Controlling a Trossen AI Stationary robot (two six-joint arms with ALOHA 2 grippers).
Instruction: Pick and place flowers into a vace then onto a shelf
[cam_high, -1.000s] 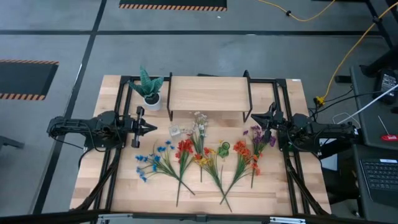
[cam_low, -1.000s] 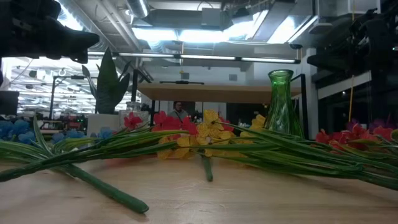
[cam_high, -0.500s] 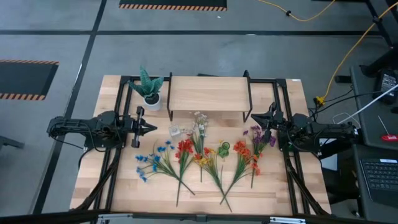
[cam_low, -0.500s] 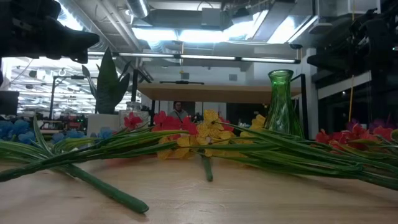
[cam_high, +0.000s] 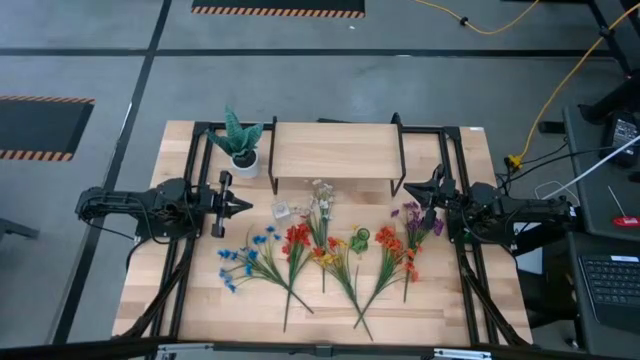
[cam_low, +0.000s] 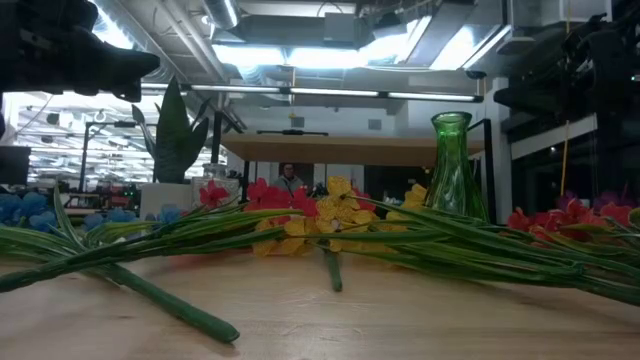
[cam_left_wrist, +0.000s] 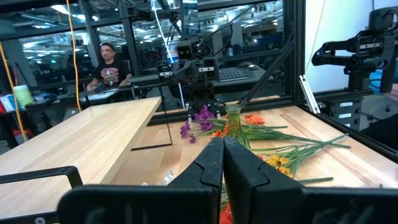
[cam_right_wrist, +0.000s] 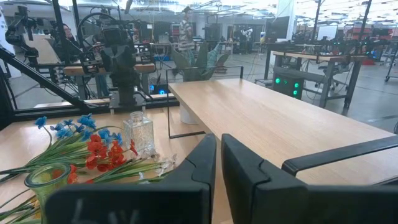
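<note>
The flowers (cam_high: 320, 250) lie flat in a row on the tabletop, blooms toward the far side and stalks toward the near edge; they also show in the low view (cam_low: 300, 235). A green glass vase (cam_high: 360, 238) stands upright among them, also seen in the low view (cam_low: 452, 165). The shelf (cam_high: 335, 150) stands at the table's far middle. My left gripper (cam_high: 243, 206) hovers shut and empty left of the flowers; its wrist view shows the fingers together (cam_left_wrist: 222, 142). My right gripper (cam_high: 408, 190) hovers shut and empty right of them, as its wrist view shows (cam_right_wrist: 218, 138).
A spiky green plant in a white pot (cam_high: 240, 148) stands left of the shelf. A small clear glass bottle (cam_high: 282, 210) stands in front of the shelf, near the white blooms. Black frame rails (cam_high: 190, 260) run along both table sides. A person (cam_left_wrist: 109, 62) shows beyond the table.
</note>
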